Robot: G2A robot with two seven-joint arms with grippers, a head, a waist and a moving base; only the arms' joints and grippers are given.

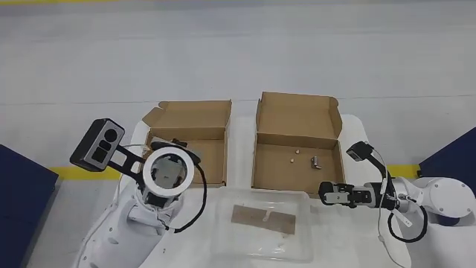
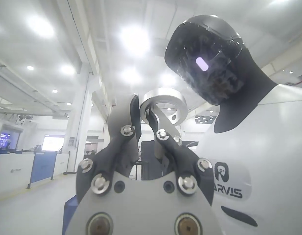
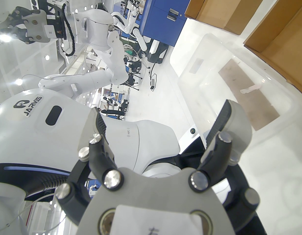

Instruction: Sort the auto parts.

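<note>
The left arm is bent upward with the wrist turned, so the left gripper [image 2: 142, 112] points up. Its fingers [image 2: 135, 113] are clamped on the rim of a metal ring [image 2: 165, 92]. The right arm reaches low and level, and the right gripper [image 3: 163, 113] has its fingers [image 3: 235, 113] spread wide apart.

Bright, even overhead light thru-out. Left wrist view looks up into ceiling lamps [image 2: 133, 37]: heavy bloom, milky haze over the frame; metal ring [image 2: 165, 99] throws glints. Right wrist view: lamps flare as white spots, clear bin [image 3: 204, 50] has soft reflections, straight edges bow w/ fisheye. Top view: faint soft shadows in cardboard boxes [image 1: 297, 115], white surface [image 1: 242, 149] nearly blown out.
</note>
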